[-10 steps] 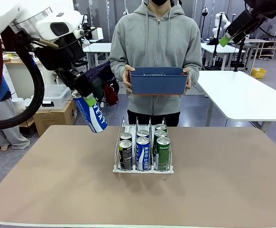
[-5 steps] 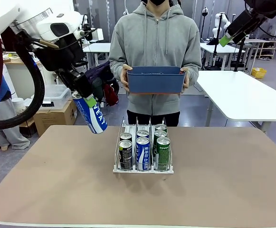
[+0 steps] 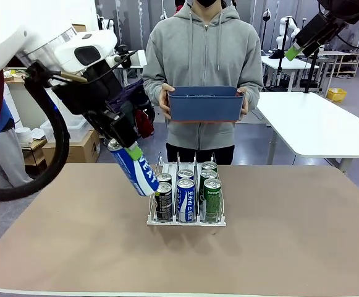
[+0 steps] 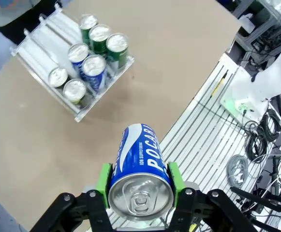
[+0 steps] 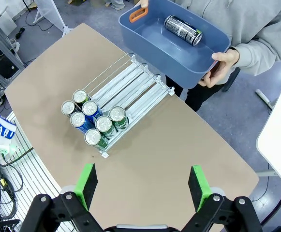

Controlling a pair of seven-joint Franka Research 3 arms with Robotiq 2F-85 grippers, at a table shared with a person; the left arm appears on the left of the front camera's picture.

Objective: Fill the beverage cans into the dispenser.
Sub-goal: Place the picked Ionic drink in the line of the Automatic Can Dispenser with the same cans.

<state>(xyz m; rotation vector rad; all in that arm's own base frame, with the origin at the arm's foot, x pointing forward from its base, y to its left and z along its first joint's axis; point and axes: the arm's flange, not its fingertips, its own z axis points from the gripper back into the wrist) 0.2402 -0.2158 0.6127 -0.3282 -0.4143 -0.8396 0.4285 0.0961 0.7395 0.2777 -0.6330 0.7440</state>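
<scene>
My left gripper [image 3: 131, 154] is shut on a blue-and-white beverage can [image 3: 139, 172], holding it tilted in the air just left of the dispenser [image 3: 186, 219]. In the left wrist view the green pads [image 4: 103, 178] clamp the can [image 4: 139, 159] near its silver top, with the dispenser [image 4: 41, 46] farther off on the table. The clear three-lane dispenser [image 5: 128, 84] holds several cans at its front end: black [image 3: 163, 199], blue-and-white [image 3: 185, 198] and green [image 3: 212, 197]. My right gripper [image 5: 142, 186] is open and empty, high above the table at the upper right [image 3: 295, 48].
Across the table a person holds a blue bin [image 3: 206, 104] in both hands at chest height. One black can [image 5: 183, 30] lies inside the bin [image 5: 213, 41]. The brown table [image 3: 290, 235] has free room on both sides of the dispenser.
My left arm has carried the blue-and-white can to the right and down, up to the dispenser's left side. The right arm and the bin have hardly moved.
</scene>
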